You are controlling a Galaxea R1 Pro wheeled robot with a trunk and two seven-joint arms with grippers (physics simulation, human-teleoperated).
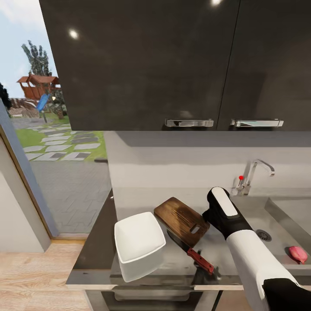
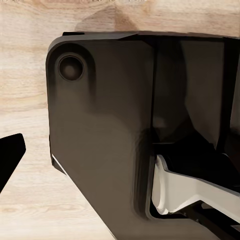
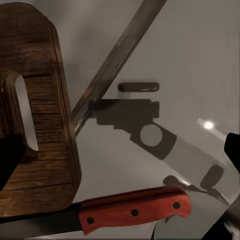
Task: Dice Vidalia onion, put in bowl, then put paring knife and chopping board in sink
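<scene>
The dark wooden chopping board (image 1: 181,220) (image 3: 35,115) lies on the grey countertop (image 1: 142,201), slot end toward the sink. The paring knife (image 1: 194,254) rests at its near corner, the red-orange handle (image 3: 135,210) pointing to the counter's front edge. Left of both stands the white square bowl (image 1: 138,244). A pinkish onion (image 1: 298,254) lies in the steel sink (image 1: 280,216) by the drain. My right arm (image 1: 224,211) reaches over the board's slot end and hides its fingers there. My right gripper (image 3: 122,150) hangs open above the knife handle, empty. One left fingertip (image 2: 10,155) shows over wooden floor.
Glossy black upper cabinets (image 1: 142,65) with chrome handles hang above the counter. The chrome tap (image 1: 257,170) and red knob (image 1: 241,177) stand behind the sink. The counter ends at left beside a glass door (image 1: 52,142). My own dark body (image 2: 125,140) fills much of the left wrist view.
</scene>
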